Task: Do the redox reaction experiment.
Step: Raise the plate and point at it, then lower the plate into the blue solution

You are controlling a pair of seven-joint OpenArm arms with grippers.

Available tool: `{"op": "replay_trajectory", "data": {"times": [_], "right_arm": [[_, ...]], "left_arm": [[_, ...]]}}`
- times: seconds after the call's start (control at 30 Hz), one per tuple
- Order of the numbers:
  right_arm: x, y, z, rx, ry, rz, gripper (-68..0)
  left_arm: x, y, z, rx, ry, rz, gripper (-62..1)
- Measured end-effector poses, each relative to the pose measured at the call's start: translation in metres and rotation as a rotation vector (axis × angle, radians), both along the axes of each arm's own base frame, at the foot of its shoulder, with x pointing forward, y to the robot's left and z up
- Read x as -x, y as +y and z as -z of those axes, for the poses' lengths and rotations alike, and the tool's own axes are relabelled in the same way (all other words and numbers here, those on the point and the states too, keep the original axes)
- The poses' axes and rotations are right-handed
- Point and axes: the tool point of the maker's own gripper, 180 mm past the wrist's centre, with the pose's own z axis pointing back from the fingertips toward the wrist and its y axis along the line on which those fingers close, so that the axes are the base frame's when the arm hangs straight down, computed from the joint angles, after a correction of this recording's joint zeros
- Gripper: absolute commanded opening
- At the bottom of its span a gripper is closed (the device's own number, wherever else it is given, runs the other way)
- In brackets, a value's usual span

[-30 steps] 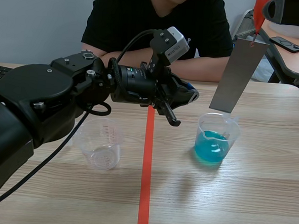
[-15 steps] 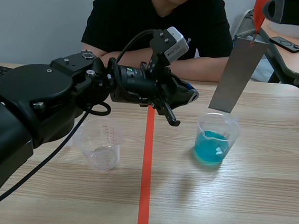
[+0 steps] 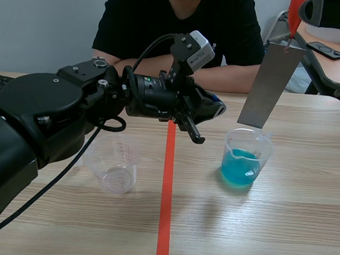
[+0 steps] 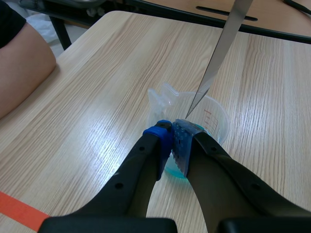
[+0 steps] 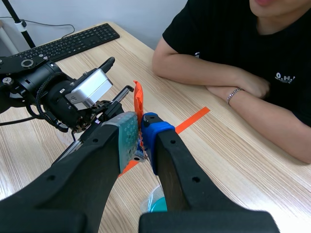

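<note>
The right gripper point(image 5: 140, 125) is high over the table point(image 3: 302, 228), and its two fingers are pressed on a thin orange tab point(image 5: 138, 99). From this tab a grey metal strip point(image 3: 270, 87) hangs down, a little tilted. The lower end of the strip is just over the mouth of the plastic cup with blue liquid point(image 3: 244, 161), and it does not reach the liquid. The left gripper point(image 4: 172, 141) has its fingers together with nothing between them. It hovers near this cup, on the side of the red tape line point(image 3: 166, 191). On the other side of the line stands an empty clear cup point(image 3: 114, 166). A person point(image 3: 182, 24) in a black shirt sits across, arms folded on the table
</note>
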Motion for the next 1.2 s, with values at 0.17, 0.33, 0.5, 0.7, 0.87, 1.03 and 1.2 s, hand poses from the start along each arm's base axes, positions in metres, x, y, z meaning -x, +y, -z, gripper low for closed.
{"op": "replay_trajectory", "data": {"times": [0.17,0.33,0.5,0.7,0.87,1.03,1.2], "right_arm": [[0.0,0.0,0.0,0.0,0.0,0.0,-66.0],[0.0,0.0,0.0,0.0,0.0,0.0,-66.0],[0.0,0.0,0.0,0.0,0.0,0.0,-66.0],[0.0,0.0,0.0,0.0,0.0,0.0,-66.0],[0.0,0.0,0.0,0.0,0.0,0.0,-66.0],[0.0,0.0,0.0,0.0,0.0,0.0,-66.0],[0.0,0.0,0.0,0.0,0.0,0.0,-66.0]], "left_arm": [[0.0,0.0,0.0,0.0,0.0,0.0,-57.9],[0.0,0.0,-0.002,0.013,-0.005,0.0,-58.0],[-0.004,0.013,-0.002,0.014,-0.02,-0.016,-58.0],[-0.021,0.086,0.008,-0.028,-0.019,-0.109,-58.0],[-0.035,0.16,-0.012,-0.044,-0.067,-0.223,-58.0],[-0.034,0.237,-0.025,-0.132,-0.124,-0.324,-58.0],[-0.003,0.305,-0.006,-0.206,-0.088,-0.4,-58.0]]}}
